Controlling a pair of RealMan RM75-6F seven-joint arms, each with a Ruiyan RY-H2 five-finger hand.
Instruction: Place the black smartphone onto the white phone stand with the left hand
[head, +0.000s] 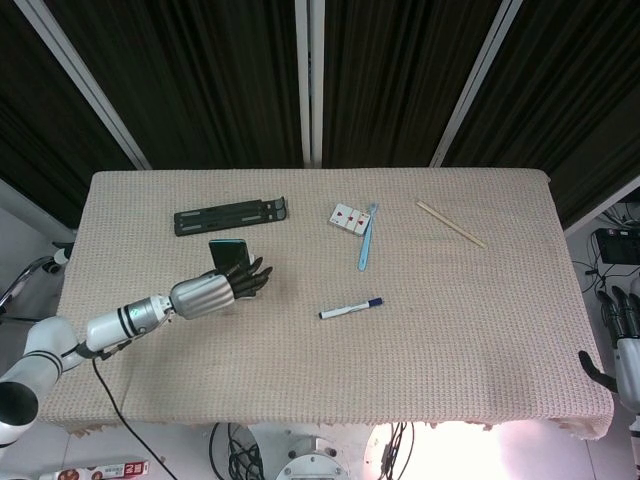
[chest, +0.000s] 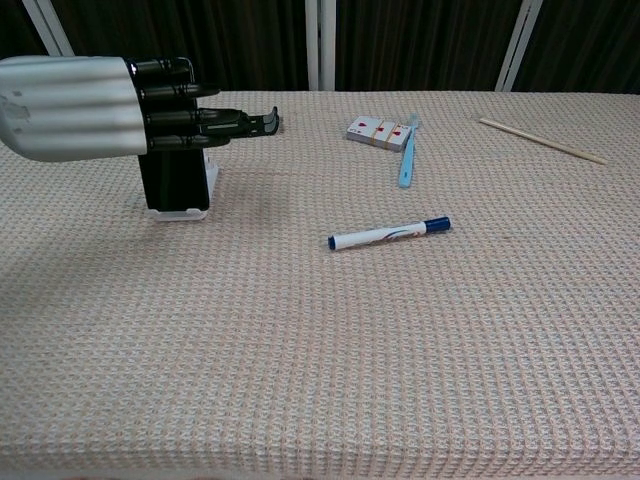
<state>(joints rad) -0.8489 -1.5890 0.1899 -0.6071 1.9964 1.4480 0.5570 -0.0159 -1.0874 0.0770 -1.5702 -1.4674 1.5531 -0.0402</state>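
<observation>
Looking down from the head view, the left hand (head: 225, 290) lies low over the counter (head: 330, 380) toward its left edge, fingers stretched out and slightly apart, holding nothing that I can see. Just behind the fingers the black smartphone (head: 229, 254) stands upright, apparently already seated; the white phone stand (head: 252, 291) is mostly hidden here. A long black folding bracket (head: 232, 216) lies near the far edge, with a card packet (head: 349, 217) and blue toothbrush (head: 366, 240) touching, marker (head: 350, 309) and chopstick (head: 450, 223) well apart. The right hand (head: 622, 345) hangs off the right edge, fingers loosely apart, empty.

From the chest view, the left hand's (chest: 100, 107) dark fingers (chest: 185, 115) reach across the phone's (chest: 175, 180) upper part, extended rather than clasping; contact I cannot tell. The white stand (chest: 207, 185) shows beneath. I judge the phone stiff, smooth, slippery and tip-prone; hold its side edges, not the glass.
</observation>
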